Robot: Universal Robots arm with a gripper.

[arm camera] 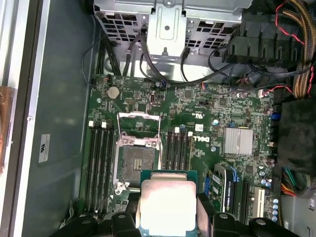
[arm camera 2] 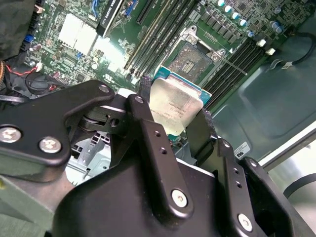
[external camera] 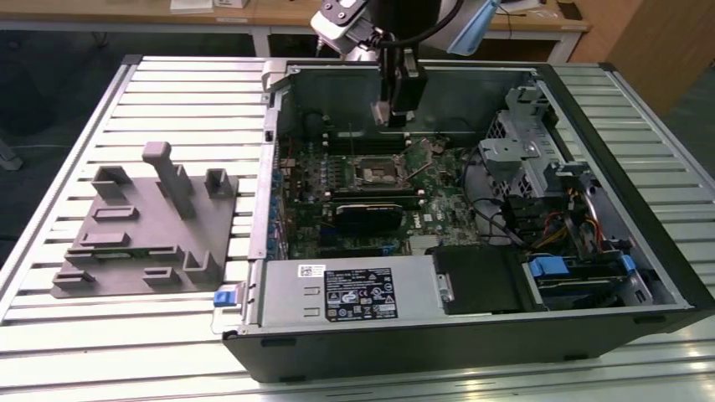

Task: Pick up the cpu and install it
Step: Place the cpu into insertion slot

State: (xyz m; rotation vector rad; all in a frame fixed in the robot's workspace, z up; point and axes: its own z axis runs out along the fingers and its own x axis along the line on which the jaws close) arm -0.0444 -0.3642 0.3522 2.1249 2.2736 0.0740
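From my console I see the end effector (external camera: 396,115) hanging inside the open computer case (external camera: 447,352), above the motherboard (arm camera: 207,98). It is pinching the cpu (arm camera: 168,206). In the second wrist view the two black fingers (arm camera 2: 147,121) press on opposite edges of the chip, with its silvery lid facing the camera.

The cpu is in the air, not seated. In the first wrist view it hangs near the socket (arm camera: 134,163), off to one side rather than squarely over it. The socket's bracket (arm camera: 139,129) is flipped open and its bed looks bare.

I judge the part to be light, stiff and thin, with a smooth metal lid that could slip (the edges are the sensible place to hold it, never the contact face). It is fragile, and the socket's contacts more so, so it tolerates no tilt and no force. The grey fixture (external camera: 146,222) lies on the worktop (external camera: 167,92), well apart.
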